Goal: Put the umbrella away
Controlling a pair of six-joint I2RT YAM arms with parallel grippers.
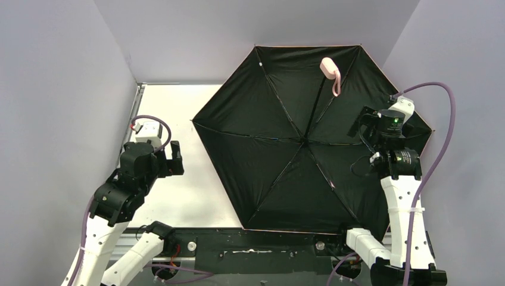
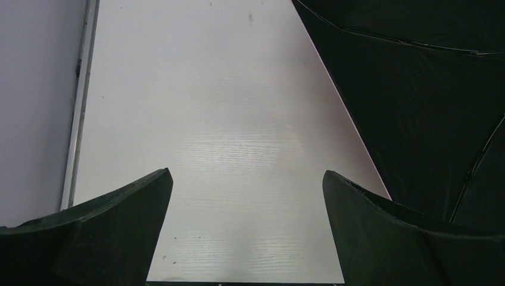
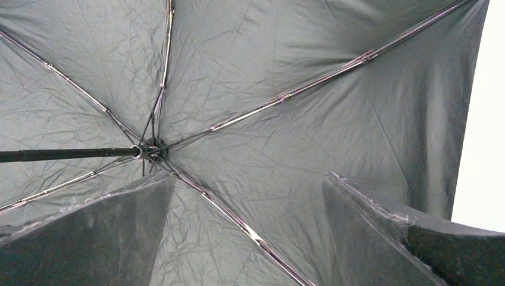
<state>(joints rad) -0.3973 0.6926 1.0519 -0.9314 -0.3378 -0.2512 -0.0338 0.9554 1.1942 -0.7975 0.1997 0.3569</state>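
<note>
Umbrella [image 1: 268,167] lay open, black lining up, over the right side of the counter [image 1: 172,113], with left hand [image 2: 247,179] and right hand [image 3: 250,179] both spread apart, holding nothing.

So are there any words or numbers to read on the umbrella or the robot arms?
None: no word, number or brand can be read anywhere.
The umbrella shows only plain black cloth and a bare pink handle.
The right arm's wrist has a small green light, but no readable letters.
</note>
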